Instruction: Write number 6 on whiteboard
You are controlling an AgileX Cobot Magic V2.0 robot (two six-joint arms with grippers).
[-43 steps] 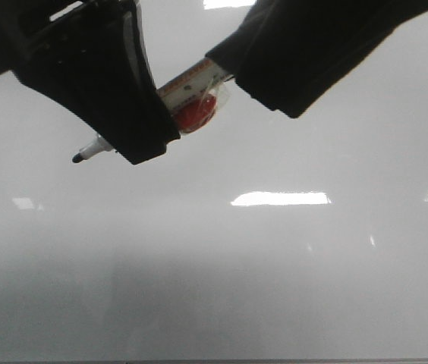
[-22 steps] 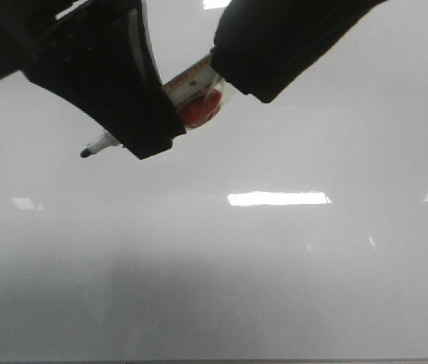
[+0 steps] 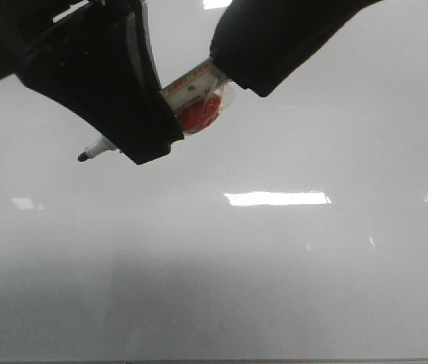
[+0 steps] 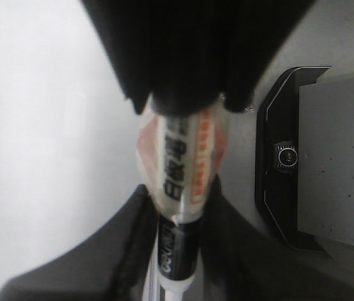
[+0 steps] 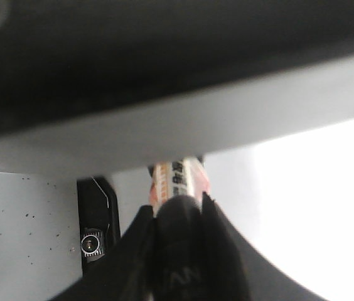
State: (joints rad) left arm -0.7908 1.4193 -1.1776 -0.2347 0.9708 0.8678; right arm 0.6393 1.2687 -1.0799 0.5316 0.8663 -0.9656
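Observation:
The whiteboard (image 3: 290, 280) fills the front view, glossy and white-grey. No number 6 shows on it. A marker (image 3: 193, 82) with a white and orange label and a red patch is held between both grippers above the board. My left gripper (image 3: 140, 140) is shut on its front part, and the bare black tip (image 3: 83, 156) sticks out to the left. My right gripper (image 3: 233, 64) is shut on its back end. The left wrist view shows the marker (image 4: 180, 182) between the left gripper's (image 4: 177, 251) fingers. The right wrist view shows the marker's black end (image 5: 177, 238) in the right gripper (image 5: 177, 251).
Bright rectangular light reflections (image 3: 278, 199) lie across the board. Its thin dark bottom edge (image 3: 214, 361) runs along the bottom of the front view. A black camera housing on a grey base shows in the left wrist view (image 4: 287, 157) and in the right wrist view (image 5: 92, 241).
My right gripper has moved up and to the left, closer to the left gripper. The marker tip has shifted slightly; both grippers keep their hold on the marker.

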